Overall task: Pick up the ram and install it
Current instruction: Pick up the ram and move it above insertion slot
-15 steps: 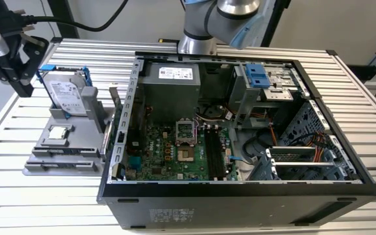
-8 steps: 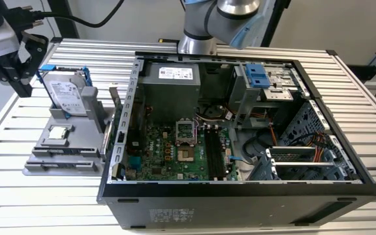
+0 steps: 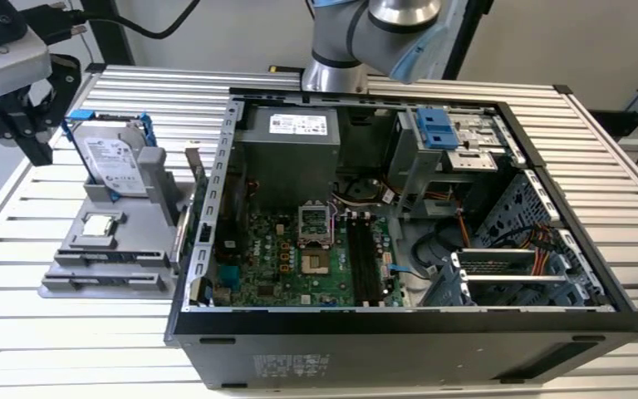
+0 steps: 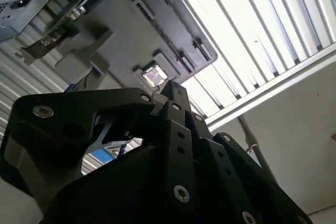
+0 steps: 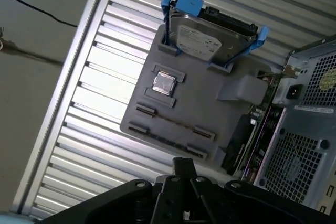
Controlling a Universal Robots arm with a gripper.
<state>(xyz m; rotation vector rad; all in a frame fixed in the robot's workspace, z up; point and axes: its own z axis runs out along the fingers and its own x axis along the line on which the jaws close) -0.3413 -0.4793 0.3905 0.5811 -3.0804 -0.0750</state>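
My black gripper (image 3: 39,152) hangs above the table at the exterior view's far left, high over the grey holder tray (image 3: 76,287) and well away from the open computer case (image 3: 408,320). Its fingers look pressed together with nothing between them in both wrist views (image 4: 175,91) (image 5: 184,165). The tray has two long slots (image 5: 170,124) (image 3: 109,260) with thin dark strips along them; I cannot tell whether either strip is the ram. The motherboard's long black memory slots (image 3: 364,259) lie inside the case, right of the processor socket.
On the tray stand a silver hard drive (image 3: 110,158) (image 5: 207,40) in a blue frame and a small square processor chip (image 3: 100,224) (image 5: 163,83) (image 4: 154,76). An expansion card (image 5: 254,124) stands on edge between tray and case. The table (image 3: 64,332) is slatted metal.
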